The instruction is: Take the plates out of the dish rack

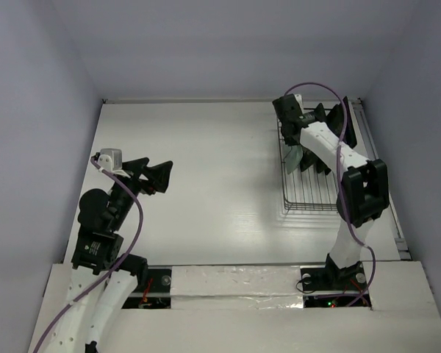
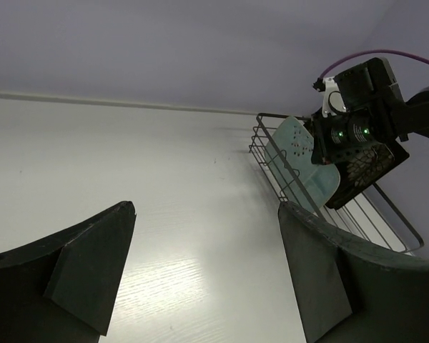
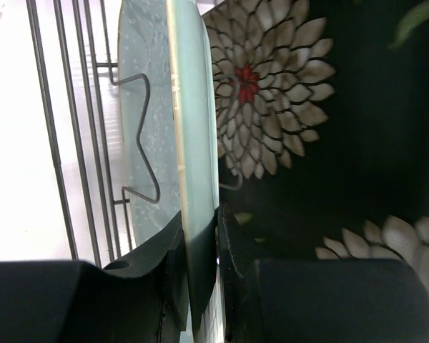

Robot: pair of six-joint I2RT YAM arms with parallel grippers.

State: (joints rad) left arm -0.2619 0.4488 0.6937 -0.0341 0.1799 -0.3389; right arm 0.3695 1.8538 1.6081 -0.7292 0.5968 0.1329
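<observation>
Grasping is the step in hand: the right gripper (image 3: 200,239) pinches the rim of the green plate (image 3: 189,107) in the rack (image 3: 57,157). The left gripper (image 2: 204,271) hangs open and empty. Next move, by my judgement: lift the plate straight up and out.

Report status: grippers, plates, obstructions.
Right gripper fingers pinching mint-green plate rim, plate upright in dish rack. Left gripper open, empty, far left. Black floral plate close beside, not gripped.

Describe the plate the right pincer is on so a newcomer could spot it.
Far right on the table stands the dish rack. Its leftmost dish, the mint-green plate, sits in the right pincer; the neighbouring floral plate is black.
</observation>
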